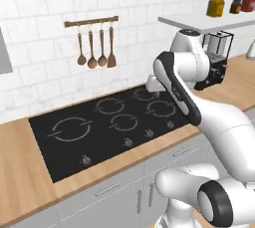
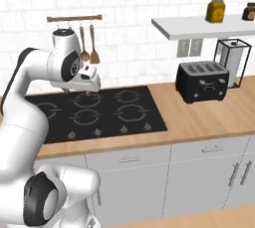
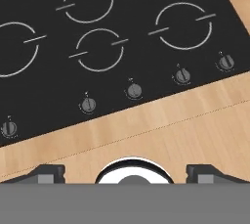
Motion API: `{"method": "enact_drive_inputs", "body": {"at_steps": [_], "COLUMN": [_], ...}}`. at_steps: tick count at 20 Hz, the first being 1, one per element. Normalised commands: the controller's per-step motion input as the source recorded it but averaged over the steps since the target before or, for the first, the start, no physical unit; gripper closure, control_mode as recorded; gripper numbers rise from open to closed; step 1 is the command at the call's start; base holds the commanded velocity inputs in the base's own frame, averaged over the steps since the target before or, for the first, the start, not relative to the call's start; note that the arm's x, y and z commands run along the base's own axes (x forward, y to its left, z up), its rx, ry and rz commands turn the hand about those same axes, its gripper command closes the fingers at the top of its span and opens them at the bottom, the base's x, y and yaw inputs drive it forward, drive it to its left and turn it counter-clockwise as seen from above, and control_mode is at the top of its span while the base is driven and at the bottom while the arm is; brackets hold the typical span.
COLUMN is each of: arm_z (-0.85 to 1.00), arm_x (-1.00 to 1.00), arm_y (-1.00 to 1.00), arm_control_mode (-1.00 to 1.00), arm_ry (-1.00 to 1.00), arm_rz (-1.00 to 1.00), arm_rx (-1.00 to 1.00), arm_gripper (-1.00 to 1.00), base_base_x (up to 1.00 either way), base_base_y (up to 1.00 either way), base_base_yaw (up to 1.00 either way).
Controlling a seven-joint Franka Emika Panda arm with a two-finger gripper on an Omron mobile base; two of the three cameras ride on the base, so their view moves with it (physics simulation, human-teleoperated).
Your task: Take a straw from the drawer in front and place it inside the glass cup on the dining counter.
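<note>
1. You're not getting the straw or the glass cup in these shots, so I can't tell where the straw is sitting.
2. Your gripper is hanging in front of the wood counter, fingertips sitting wide apart with nothing between them.
3. The hand is looking down at the black cooktop and its knobs.
4. Off to the side you're seeing a black toaster, hanging wooden utensils, and grey cabinets below.

Black cooktop, light-wood counter
</note>
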Motion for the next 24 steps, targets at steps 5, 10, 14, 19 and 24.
{"method": "enact_drive_inputs", "body": {"at_steps": [5,10,14,19,24], "arm_z": [0.0,0.0,0.0,0.0,0.0], "arm_x": [0.0,0.0,0.0,0.0,0.0], "arm_y": [0.0,0.0,0.0,0.0,0.0], "arm_control_mode": [1.0,1.0,1.0,1.0,1.0], "arm_ry": [0.0,0.0,0.0,0.0,0.0], "arm_rz": [0.0,0.0,0.0,0.0,0.0], "arm_rx": [0.0,0.0,0.0,0.0,0.0], "arm_gripper": [-1.0,-1.0,-1.0,-1.0,-1.0], "base_base_x": [0.0,0.02,0.06,0.16,-0.01], "base_base_y": [0.5,0.58,0.49,0.38,0.62], "base_base_yaw": [-0.56,-0.4,-0.43,-0.37,-0.37]}}
